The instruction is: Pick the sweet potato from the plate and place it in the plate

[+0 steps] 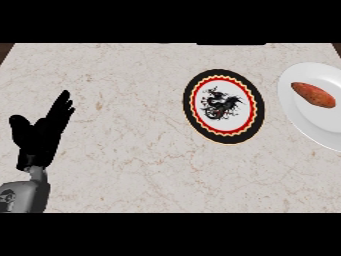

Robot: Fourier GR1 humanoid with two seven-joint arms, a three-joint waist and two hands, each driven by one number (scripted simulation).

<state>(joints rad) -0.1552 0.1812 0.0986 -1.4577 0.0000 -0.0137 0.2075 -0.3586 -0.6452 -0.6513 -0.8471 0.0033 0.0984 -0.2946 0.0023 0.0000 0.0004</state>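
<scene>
Pale marbled stone forms the surface (143, 165), on which a white plate (317, 131) is seen at the right edge and a black plate with a red-and-yellow ring and dark central motif (224, 106) just left of it, the two apart. An orange-brown sweet potato (313, 94), elongated and tapered at both ends, is laid on the white plate's upper part. Only the left hand (40, 131) is shown, at the lower left, with fingers straight, spread, and nothing held.

Orange sweet potato (313, 95), white plate (328, 131), black-red patterned plate (224, 137), beige marble counter (129, 75).
</scene>
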